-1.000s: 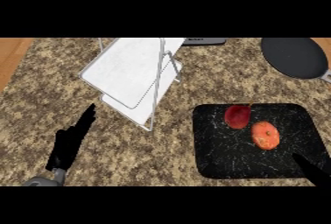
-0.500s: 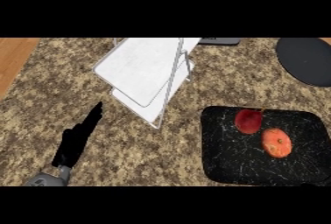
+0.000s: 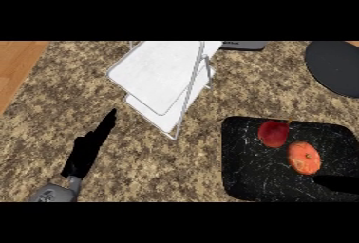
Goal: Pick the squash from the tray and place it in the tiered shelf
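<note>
I look for any text, but I cannot read a word, label, brand, number or sign anywhere: not on the tray, not on the tiered shelf, not on the table.

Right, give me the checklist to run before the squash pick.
1. Squash on the tray: ok.
2. Squash free of the red fruit beside it: ok, a small gap shows.
3. Right hand over the tray: ok, only its dark tip shows at the edge.
4. Right hand's grasp state: cannot tell.
5. Tiered shelf uncovered: ok.
6. Left hand out of the path: ok, resting open on the counter.
</note>
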Motion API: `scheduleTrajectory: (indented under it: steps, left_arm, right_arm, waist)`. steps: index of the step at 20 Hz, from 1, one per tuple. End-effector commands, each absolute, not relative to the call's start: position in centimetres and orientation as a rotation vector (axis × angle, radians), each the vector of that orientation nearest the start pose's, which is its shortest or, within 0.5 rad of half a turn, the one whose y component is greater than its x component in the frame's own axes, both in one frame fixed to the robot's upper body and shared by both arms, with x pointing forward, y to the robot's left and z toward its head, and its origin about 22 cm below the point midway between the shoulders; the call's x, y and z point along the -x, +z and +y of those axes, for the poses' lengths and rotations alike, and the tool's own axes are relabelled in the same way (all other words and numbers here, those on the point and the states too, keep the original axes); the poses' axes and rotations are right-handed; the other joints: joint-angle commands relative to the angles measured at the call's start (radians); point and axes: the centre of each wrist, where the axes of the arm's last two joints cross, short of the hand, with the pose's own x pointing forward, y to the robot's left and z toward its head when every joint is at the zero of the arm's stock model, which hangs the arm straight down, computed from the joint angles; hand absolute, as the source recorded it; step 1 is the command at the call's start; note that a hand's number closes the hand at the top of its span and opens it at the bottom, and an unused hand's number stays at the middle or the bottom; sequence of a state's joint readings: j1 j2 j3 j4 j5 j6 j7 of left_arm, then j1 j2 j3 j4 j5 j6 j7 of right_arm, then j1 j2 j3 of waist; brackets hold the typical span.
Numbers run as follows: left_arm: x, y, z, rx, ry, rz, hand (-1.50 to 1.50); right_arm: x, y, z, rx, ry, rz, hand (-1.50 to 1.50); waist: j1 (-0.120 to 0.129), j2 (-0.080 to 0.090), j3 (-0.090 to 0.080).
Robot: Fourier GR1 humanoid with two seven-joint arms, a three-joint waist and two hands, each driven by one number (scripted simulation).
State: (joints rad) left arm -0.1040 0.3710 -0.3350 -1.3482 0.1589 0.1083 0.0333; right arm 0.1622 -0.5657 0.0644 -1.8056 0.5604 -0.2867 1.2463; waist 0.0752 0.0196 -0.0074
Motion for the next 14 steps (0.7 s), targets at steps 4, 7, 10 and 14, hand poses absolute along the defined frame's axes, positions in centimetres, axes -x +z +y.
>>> scheduleTrajectory:
  steps: [4, 7, 10, 14]
  left_arm:
    - [-26.0, -2.3, 24.2, -0.071, -0.341, -1.343, 0.00]
    - [-25.5, -2.7, 25.2, -0.076, -0.351, -1.338, 0.00]
    - [-25.6, -2.9, 26.0, -0.105, -0.320, -1.299, 0.00]
    - [-24.3, -3.7, 25.6, -0.078, -0.322, -1.313, 0.00]
  right_arm:
    - [-25.4, 6.2, -30.4, 1.020, -0.006, -0.264, -1.50]
    - [-26.6, 4.9, -30.2, 1.004, -0.025, -0.215, -1.50]
    - [-27.5, 4.3, -29.6, 1.021, -0.018, -0.194, -1.50]
    - [-28.6, 4.0, -29.9, 1.084, 0.010, -0.138, -1.50]
  waist:
    - [-0.008, -0.003, 0.000]
    - [-0.018, -0.008, 0.001]
    - [-0.038, -0.011, 0.002]
    - [-0.036, -0.015, 0.001]
